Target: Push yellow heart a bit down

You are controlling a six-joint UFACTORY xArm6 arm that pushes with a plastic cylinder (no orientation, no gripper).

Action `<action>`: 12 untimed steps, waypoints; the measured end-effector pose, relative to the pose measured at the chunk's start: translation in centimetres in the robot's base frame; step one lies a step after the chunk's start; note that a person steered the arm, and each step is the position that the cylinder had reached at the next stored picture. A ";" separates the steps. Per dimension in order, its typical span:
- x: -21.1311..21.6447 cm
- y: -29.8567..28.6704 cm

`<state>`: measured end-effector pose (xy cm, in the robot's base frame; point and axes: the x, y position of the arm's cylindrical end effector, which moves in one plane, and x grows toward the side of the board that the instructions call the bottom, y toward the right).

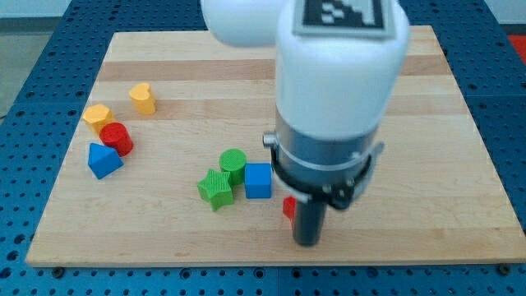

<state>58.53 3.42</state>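
The yellow heart (143,98) sits near the view's upper left of the wooden board (460,123), apart from everything else and with bare wood below it; nothing touches it, so as I judge it the push down is not yet begun. Just below and to its left lie a yellow hexagon-like block (97,115), a red cylinder (117,137) touching it, and a blue triangular block (103,159) under those; the heart's path downward passes to their right. Toward the middle stand a green cylinder (233,163), a green star-shaped block (215,188) and a blue cube (258,180), close together. My tip (306,242) rests near the view's bottom edge, well apart from the heart, beside a partly hidden red block (288,209); the arm carries no gripper, only the rod. All of the task is left: reach above the heart, then push.
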 end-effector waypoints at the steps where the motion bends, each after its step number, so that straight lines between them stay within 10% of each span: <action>1: -1.3 -1.5; 3: -14.5 10.5; 7: -36.3 -5.2; 10: -39.1 -17.8; 12: -27.1 -26.0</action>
<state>31.44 -22.55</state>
